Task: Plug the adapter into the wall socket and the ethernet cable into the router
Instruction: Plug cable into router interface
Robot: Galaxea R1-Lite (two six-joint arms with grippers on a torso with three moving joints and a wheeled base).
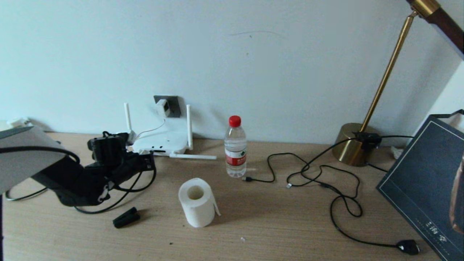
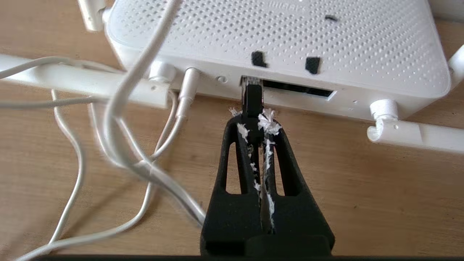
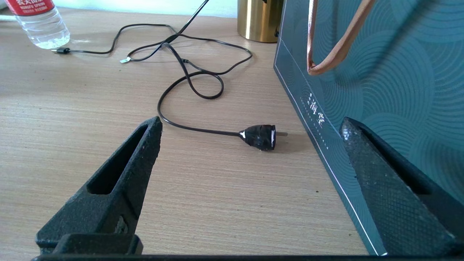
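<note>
Now, from the head view, one flat white router (image 1: 159, 142) with four thin stick antennas sits on the light wooden desk (image 1: 275, 224) by the wall. One small white cube adapter (image 1: 162, 107) is plugged into the one dark grey wall socket (image 1: 171, 105) just above the router. The black left hand (image 1: 146, 162) is down low at the front edge of the router. Nearby stand one clear plastic water bottle with a red cap (image 1: 235, 146) and one white roll of toilet paper (image 1: 197, 202). One small black clip (image 1: 125, 217) lies in front of the arm. One gold lamp base (image 1: 353, 144) stands at the right, beside one dark blue paper bag (image 1: 427, 181).

Next, from the left wrist view, the left hand (image 2: 252, 121) is squeezed tight on the plug of the thick black ethernet cable (image 2: 251, 99). The plug's tip sits at the dark port slot on the router's edge.

Last, from the right wrist view, the right hand (image 3: 250, 125) is spread wide and holds nothing. It hangs over the desk near one black power plug (image 3: 260, 137), just beside the bag.
</note>
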